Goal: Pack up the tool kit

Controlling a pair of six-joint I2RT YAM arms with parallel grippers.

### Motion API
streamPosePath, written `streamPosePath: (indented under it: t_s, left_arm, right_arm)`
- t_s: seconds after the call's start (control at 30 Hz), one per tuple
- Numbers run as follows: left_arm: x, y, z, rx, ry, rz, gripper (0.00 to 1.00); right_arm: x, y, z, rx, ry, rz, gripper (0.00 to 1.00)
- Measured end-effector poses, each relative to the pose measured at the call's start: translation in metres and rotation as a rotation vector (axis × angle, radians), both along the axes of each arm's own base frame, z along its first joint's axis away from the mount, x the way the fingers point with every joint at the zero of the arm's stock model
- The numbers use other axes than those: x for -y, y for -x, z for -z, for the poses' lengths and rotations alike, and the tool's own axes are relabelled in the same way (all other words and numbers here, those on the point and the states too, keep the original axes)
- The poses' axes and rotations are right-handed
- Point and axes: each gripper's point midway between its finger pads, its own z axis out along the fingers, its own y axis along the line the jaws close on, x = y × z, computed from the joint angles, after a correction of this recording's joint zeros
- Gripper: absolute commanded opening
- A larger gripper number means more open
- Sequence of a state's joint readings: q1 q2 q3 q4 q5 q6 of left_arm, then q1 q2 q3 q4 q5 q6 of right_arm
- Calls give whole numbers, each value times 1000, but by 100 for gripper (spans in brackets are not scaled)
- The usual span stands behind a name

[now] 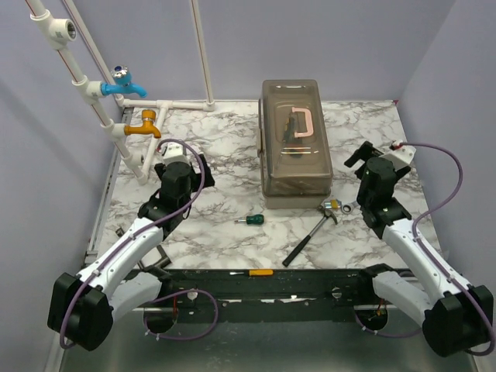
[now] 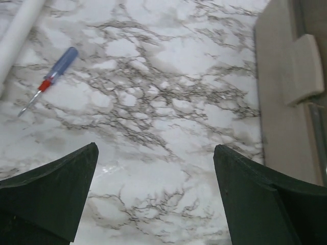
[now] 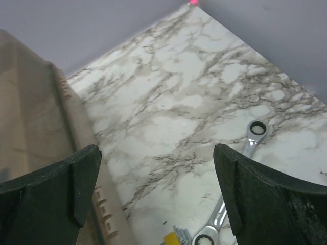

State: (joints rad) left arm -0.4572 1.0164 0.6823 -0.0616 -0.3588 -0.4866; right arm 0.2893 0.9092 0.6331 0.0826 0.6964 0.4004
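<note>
In our left wrist view, the beige-grey plastic toolbox (image 2: 278,112) runs off the right edge, and the white plastic pipe (image 2: 18,30) is clipped at the top corner. On the right wrist, the silver ratcheting wrench (image 3: 249,148) and yellow-clipped hex keys (image 3: 172,238) are cut by the bottom edge. From above, we can't make out what's under the smoky translucent lid (image 1: 297,159).

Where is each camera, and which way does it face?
Top: above and behind, looking down on marble-patterned table and beige-grey plastic toolbox; both arms show.
Left wrist: on the left arm, facing down at tabletop; open left gripper.
Right wrist: on the right arm, angled toward the wall; open right gripper, silver wrench.
Shared: toolbox in all.
</note>
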Motion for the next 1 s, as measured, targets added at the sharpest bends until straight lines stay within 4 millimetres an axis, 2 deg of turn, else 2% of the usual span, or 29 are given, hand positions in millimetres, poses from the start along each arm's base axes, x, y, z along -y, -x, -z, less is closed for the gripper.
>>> streamPosePath:
  t_s: [0.2, 0.3, 0.4, 0.47, 0.57, 0.63, 0.7, 0.77, 0.8, 0.87, 0.9, 0.97, 1.0]
  left_arm:
    - [-51, -1, 31, 56, -52, -176, 97]
    - [-72, 9, 45, 115, -127, -209, 96]
    - [-77, 14, 40, 196, -171, -195, 96]
    - [-78, 11, 28, 245, -180, -193, 95]
    - [-79, 6, 12, 299, -188, -206, 89]
    - [-82, 2, 7, 318, -219, -218, 90]
    - [-84, -1, 8, 334, -246, -226, 90]
    - [-90, -2, 18, 346, -271, -239, 88]
    - [-93, -2, 25, 347, -283, -248, 87]
    - [-102, 0, 50, 288, -339, -251, 88]
    - [-106, 1, 54, 275, -353, -256, 88]
    - [-111, -1, 50, 291, -357, -272, 90]
    - [-113, -2, 45, 307, -357, -276, 90]
  right_arm:
    - [39, -15, 55, -56, -84, 51, 100]
    - [33, -9, 88, -45, -95, -34, 100]
    - [21, -3, 114, -46, -79, -121, 100]
    - [18, -5, 117, -47, -53, -152, 100]
    - [15, -12, 104, 10, -27, -176, 96]
    - [15, -14, 98, 47, -14, -181, 100]
    - [14, -16, 101, 52, 11, -194, 100]
    - [12, -20, 116, 18, 35, -214, 100]
    - [12, -22, 122, 4, 44, -220, 100]
    - [12, -22, 140, -30, 55, -227, 100]
    - [12, -20, 146, -41, 57, -226, 100]
    - [13, -18, 148, -24, 66, -226, 100]
    - [13, -20, 139, 32, 77, -226, 99]
